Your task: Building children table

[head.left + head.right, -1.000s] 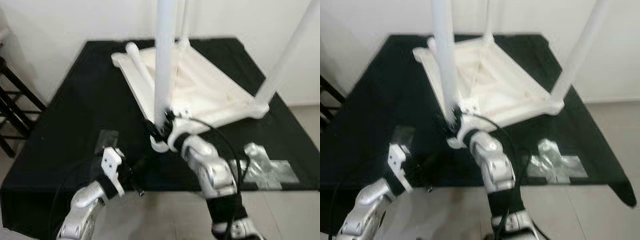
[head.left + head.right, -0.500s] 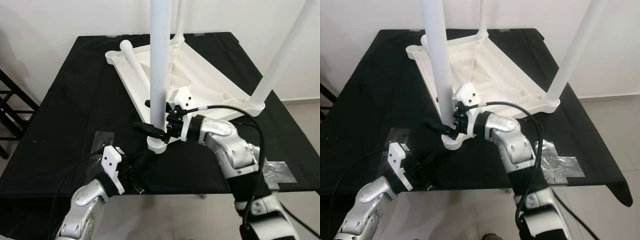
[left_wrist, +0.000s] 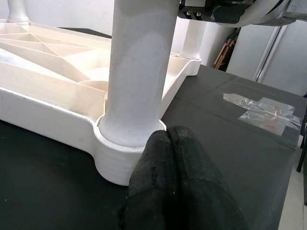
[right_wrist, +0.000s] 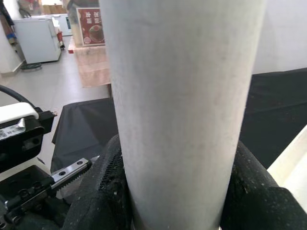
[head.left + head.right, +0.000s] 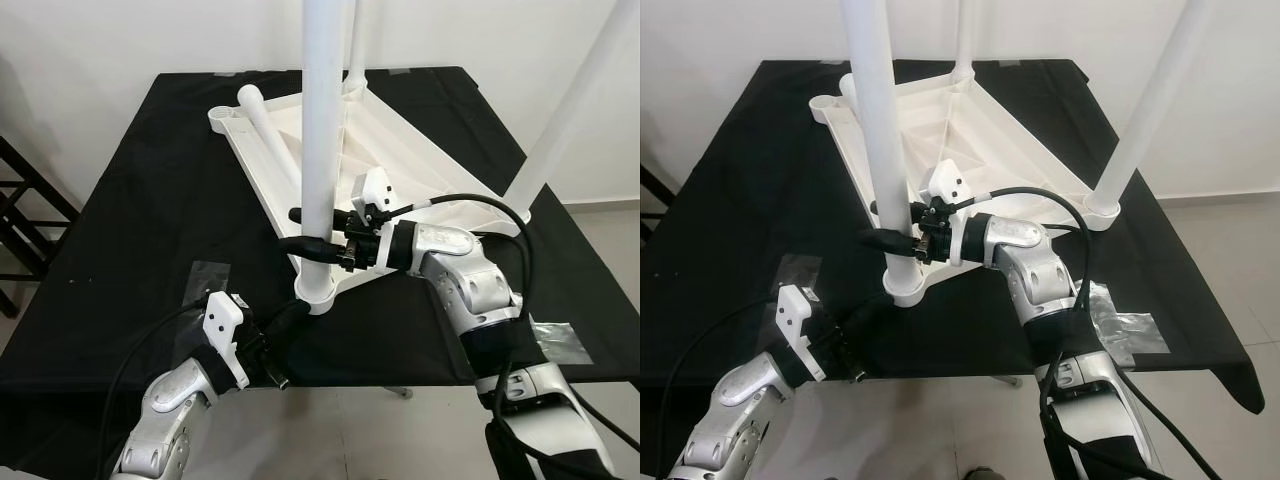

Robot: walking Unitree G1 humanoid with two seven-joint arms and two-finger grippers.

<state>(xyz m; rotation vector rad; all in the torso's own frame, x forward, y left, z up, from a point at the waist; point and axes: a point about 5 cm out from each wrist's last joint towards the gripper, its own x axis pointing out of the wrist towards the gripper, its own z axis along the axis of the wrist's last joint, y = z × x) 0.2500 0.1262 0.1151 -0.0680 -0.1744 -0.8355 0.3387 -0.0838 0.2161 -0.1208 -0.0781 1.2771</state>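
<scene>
The white children's table (image 5: 400,170) is lain upside down on the black cloth (image 5: 140,230); its nearest leg (image 5: 322,140) is clamped by the right gripper (image 5: 305,228) above the corner socket (image 3: 112,153). The left gripper (image 3: 175,158), fingers pressed together, is held against that socket.

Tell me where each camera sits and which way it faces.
Left eye and right eye views: head, looking down at upturned white table on black cloth; both silver arms show.
Left wrist view: along left end effector toward near leg's socket.
Right wrist view: along right end effector gripping near leg.
All share that leg.
</scene>
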